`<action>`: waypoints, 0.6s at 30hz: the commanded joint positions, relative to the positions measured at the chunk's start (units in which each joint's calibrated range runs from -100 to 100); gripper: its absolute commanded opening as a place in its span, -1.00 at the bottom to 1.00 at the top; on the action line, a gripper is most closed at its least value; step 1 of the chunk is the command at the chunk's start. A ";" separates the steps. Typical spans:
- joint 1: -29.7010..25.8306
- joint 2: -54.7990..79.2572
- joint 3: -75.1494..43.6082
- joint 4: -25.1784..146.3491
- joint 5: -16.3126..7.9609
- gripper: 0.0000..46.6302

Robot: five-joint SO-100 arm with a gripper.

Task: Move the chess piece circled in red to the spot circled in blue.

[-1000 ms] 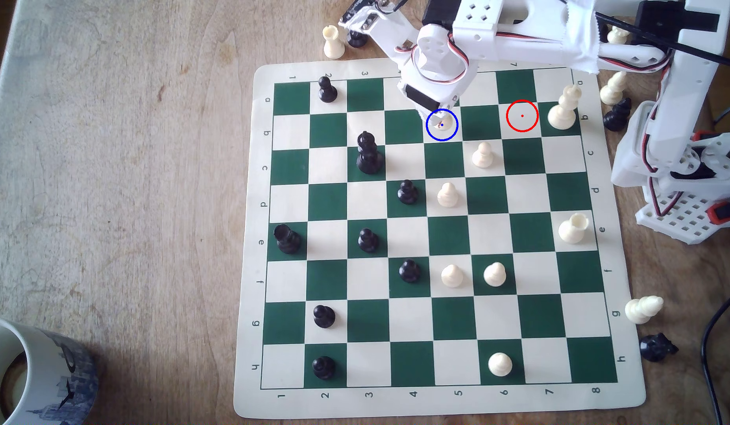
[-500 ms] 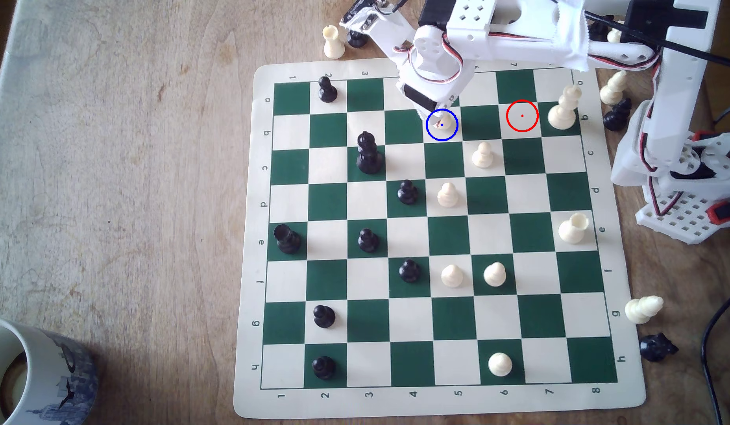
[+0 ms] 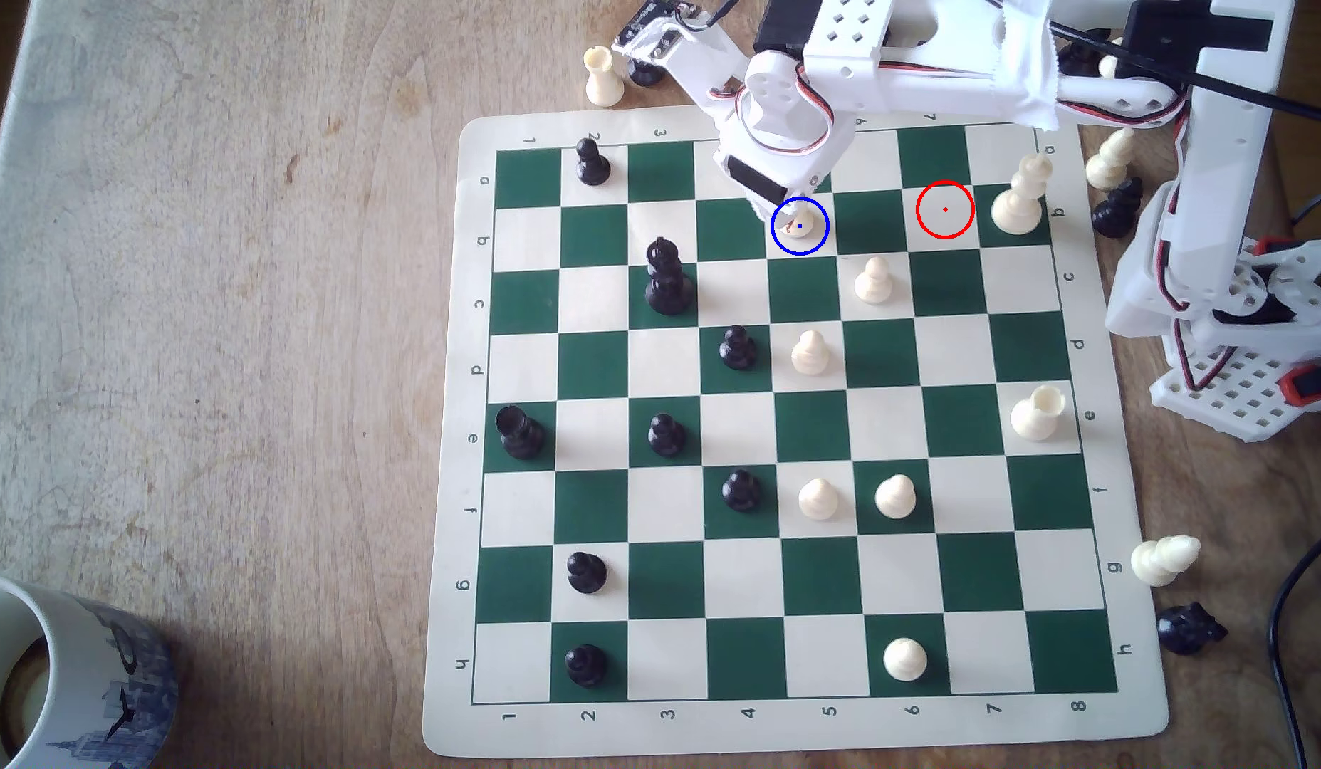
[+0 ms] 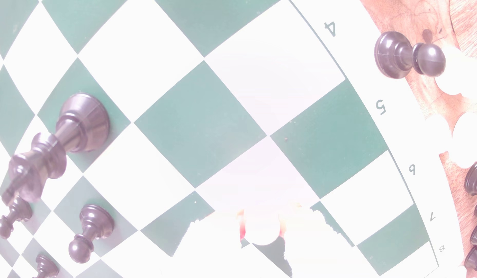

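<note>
The chess piece [image 3: 805,220], a small cream pawn, sits inside the blue circle that marks the spot [image 3: 800,226] on a cream square in row b, column 5. My gripper [image 3: 796,222] comes down on it from the board's far edge, and the white wrist hides most of the pawn. In the washed-out wrist view the pawn's round head [image 4: 262,230] lies between my two fingertips [image 4: 213,240], with red pad edges tight against both of its sides. The gripper [image 4: 262,232] looks shut on the pawn. The red circle [image 3: 945,210] rings a bare cream square.
A tall cream piece [image 3: 1020,196] stands just to the exterior view's right of the red circle. Cream pawns [image 3: 874,279] [image 3: 810,352] and a black pawn [image 3: 738,347] stand nearby. A tall black piece [image 3: 666,279] is further left. Loose pieces lie off the board; a mug [image 3: 58,665] sits at the near left corner.
The arm has shifted slightly towards the exterior view's left edge. More of the pawn's head now shows inside the blue circle. No other piece has moved.
</note>
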 commanded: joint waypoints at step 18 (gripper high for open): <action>0.36 -0.17 -3.64 0.53 -0.29 -0.44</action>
